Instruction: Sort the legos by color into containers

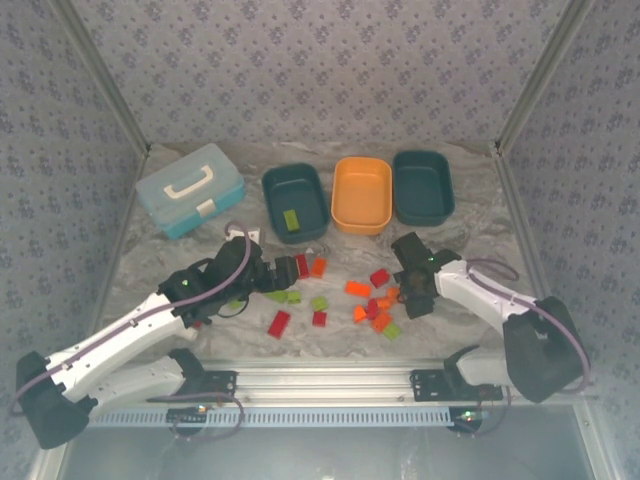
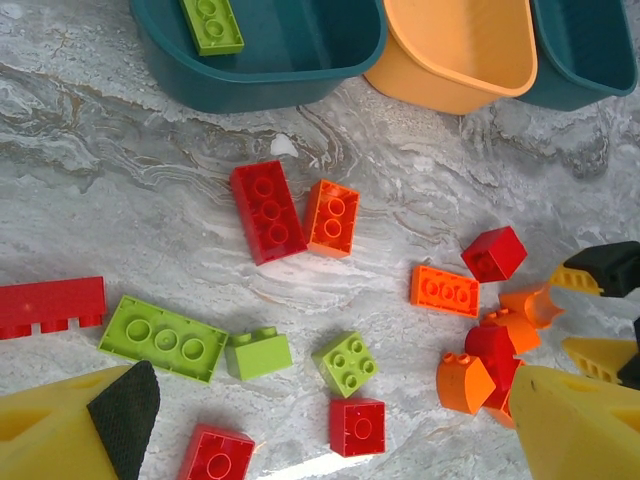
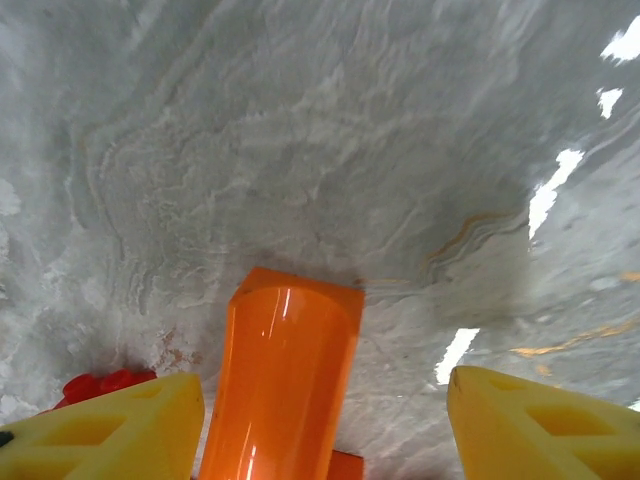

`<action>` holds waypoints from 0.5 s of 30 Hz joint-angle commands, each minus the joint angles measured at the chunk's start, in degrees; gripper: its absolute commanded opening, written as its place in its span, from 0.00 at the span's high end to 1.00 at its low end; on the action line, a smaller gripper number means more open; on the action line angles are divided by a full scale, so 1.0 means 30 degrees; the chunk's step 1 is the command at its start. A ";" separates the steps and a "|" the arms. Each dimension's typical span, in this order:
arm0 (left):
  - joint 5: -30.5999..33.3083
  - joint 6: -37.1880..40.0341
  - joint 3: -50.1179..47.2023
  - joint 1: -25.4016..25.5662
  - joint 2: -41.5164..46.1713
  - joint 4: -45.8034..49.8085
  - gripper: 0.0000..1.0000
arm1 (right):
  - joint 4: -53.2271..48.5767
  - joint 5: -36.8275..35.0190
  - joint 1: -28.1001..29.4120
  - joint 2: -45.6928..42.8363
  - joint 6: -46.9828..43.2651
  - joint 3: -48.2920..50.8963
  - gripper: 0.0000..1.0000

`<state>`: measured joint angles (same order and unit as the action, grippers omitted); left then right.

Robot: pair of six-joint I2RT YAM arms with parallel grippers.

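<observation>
Top view: the legos [image 1: 357, 289] litter the bench [image 1: 330, 345] at six o'clock of the containers [image 1: 362, 190]. Left wrist view: the left tool [image 2: 340, 420] hangs released above them. Right wrist view: the right tool [image 3: 320, 420], unclenched, straddles an orange brick [image 3: 285, 370] sitting toward nine o'clock, so closing may twist it free.

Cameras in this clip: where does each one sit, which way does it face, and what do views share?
Top external: above and behind the robot, looking down on the table; both arms show, with the left gripper and right gripper over the legos.
Left wrist: on the left arm, looking down and forward toward the orange tub; its yellow fingers frame the bottom corners.
Right wrist: close above the table; its fingers straddle an orange brick.
Shared: top external and left wrist both show the lime brick in the left teal tub.
</observation>
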<state>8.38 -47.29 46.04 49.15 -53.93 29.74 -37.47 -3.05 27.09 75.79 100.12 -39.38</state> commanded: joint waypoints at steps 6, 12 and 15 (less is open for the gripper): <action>0.0667 0.0102 0.0795 0.0375 0.0279 0.0027 0.08 | 0.1940 0.1159 -0.0269 0.1757 0.1091 -0.0404 0.31; 0.0804 0.0012 0.0682 0.0464 0.0436 -0.0015 0.08 | 0.2610 0.1396 -0.0260 0.2144 0.1841 0.0301 0.57; 0.0788 0.0027 0.0679 0.0522 0.0457 -0.0119 0.08 | 0.2868 0.1641 -0.0257 0.2443 0.1843 0.0359 0.68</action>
<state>9.87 -47.22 46.04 50.06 -53.63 29.80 -33.61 0.75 26.41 80.68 103.92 -39.66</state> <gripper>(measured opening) 0.924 0.339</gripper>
